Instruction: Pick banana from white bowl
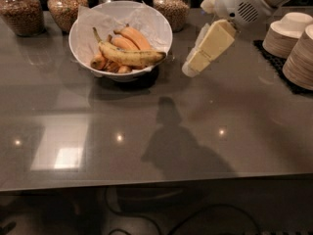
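The white bowl (78,43) stands at the back left of the grey counter, lined with crinkled white paper. The banana (129,57), long and dull yellow with a dark tip and greenish stem, lies across the top of the shorter orange bananas (134,35) in the bowl. My gripper (195,65) hangs from the white arm at upper right, pointing down-left, above the counter just right of the bowl. It holds nothing and is apart from the banana.
Several glass jars of grains (66,6) stand behind the bowl along the back edge. Stacks of small beige bowls (293,38) sit on a black mat at the far right. The grey counter (146,131) reaches toward the front edge.
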Available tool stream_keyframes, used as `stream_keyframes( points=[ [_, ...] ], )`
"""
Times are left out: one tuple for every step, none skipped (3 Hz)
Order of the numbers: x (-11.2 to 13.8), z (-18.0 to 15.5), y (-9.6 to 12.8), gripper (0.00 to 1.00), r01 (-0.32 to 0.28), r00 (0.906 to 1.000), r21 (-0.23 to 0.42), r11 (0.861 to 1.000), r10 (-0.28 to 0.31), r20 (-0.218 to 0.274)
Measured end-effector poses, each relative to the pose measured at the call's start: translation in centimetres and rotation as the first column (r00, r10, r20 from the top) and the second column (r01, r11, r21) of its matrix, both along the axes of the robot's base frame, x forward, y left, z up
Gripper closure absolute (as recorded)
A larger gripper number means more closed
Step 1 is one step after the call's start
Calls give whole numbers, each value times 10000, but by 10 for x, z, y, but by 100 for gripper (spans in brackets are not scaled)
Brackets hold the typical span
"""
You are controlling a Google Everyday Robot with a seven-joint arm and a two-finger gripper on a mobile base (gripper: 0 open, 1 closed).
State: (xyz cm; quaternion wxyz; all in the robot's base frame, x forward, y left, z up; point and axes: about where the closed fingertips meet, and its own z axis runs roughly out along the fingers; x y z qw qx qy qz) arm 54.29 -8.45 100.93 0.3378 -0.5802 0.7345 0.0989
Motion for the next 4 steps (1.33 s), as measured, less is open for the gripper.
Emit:
stream_keyframes(
  points=[
    [25,3,37,0,46,10000,400,9992,-44,-40],
    [27,3,44,0,21,10000,453,9990,-17,-87],
    [31,0,46,0,223,9997,569,9981,-217,-115],
    [54,-7,76,0,1,9999,955,9954,-12,112]
  ],
)
